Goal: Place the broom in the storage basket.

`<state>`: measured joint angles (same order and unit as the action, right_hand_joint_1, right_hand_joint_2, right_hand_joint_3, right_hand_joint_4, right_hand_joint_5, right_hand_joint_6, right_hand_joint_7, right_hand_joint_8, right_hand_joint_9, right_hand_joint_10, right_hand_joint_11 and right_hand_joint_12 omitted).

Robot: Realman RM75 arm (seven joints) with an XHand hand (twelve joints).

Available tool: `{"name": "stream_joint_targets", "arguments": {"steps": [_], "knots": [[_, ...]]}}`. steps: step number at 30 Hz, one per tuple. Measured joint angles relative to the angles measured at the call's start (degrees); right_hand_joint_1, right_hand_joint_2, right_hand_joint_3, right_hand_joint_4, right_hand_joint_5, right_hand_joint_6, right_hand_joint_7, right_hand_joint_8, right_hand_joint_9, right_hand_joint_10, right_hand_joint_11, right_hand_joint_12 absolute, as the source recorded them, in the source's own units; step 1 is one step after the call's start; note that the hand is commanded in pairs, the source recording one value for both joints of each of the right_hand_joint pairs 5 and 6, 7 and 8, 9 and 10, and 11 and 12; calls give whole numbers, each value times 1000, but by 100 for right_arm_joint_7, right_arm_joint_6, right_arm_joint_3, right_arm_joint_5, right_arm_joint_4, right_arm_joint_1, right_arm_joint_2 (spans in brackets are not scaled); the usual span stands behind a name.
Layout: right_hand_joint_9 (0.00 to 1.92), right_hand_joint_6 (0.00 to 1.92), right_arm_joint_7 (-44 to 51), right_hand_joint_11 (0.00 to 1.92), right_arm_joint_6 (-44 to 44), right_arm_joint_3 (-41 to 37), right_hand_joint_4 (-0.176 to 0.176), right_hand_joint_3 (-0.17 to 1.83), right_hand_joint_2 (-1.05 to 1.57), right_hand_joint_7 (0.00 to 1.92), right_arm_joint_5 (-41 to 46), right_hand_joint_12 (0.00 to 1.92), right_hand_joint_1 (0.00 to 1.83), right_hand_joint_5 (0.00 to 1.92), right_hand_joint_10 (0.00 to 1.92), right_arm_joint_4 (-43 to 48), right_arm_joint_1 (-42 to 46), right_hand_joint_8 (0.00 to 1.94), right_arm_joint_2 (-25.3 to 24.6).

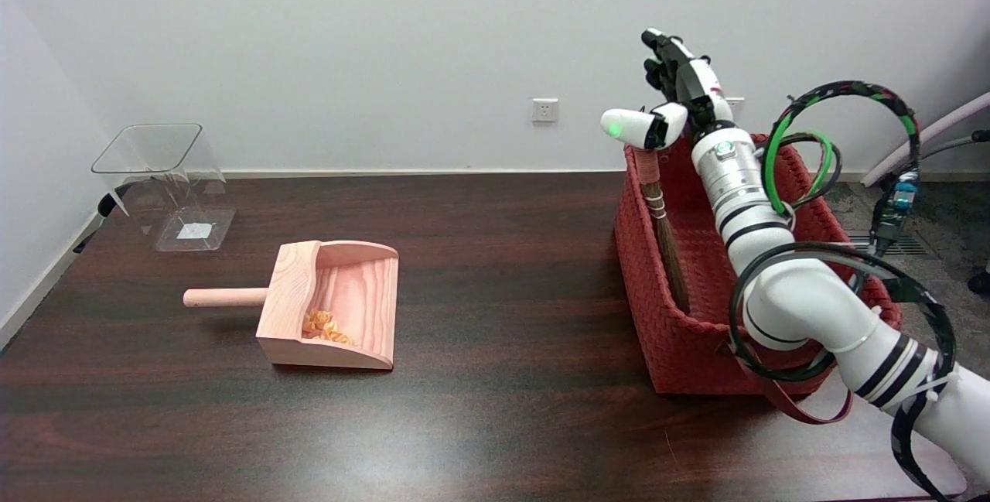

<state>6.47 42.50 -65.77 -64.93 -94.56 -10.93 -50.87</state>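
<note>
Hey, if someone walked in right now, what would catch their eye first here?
Probably the red basket at the table's right, with the broom standing inside against its left wall. Just above it hangs the white arm's robot hand, open and holding nothing. At the left sits a pale wooden dustpan with orange scraps in it, and behind that a clear bin.

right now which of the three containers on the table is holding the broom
The red woven storage basket on the right: the straw broom leans inside it. The pink wooden dustpan holds only orange scraps, and the clear plastic bin looks empty.
</note>
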Motion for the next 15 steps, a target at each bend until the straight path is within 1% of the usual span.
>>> {"name": "stream_joint_targets", "arguments": {"steps": [15], "knots": [[250, 250, 164, 250, -15, -772, 0, 1275, -647, 109, -116, 250, 1103, 250, 250, -234, 363, 109, 131]]}}
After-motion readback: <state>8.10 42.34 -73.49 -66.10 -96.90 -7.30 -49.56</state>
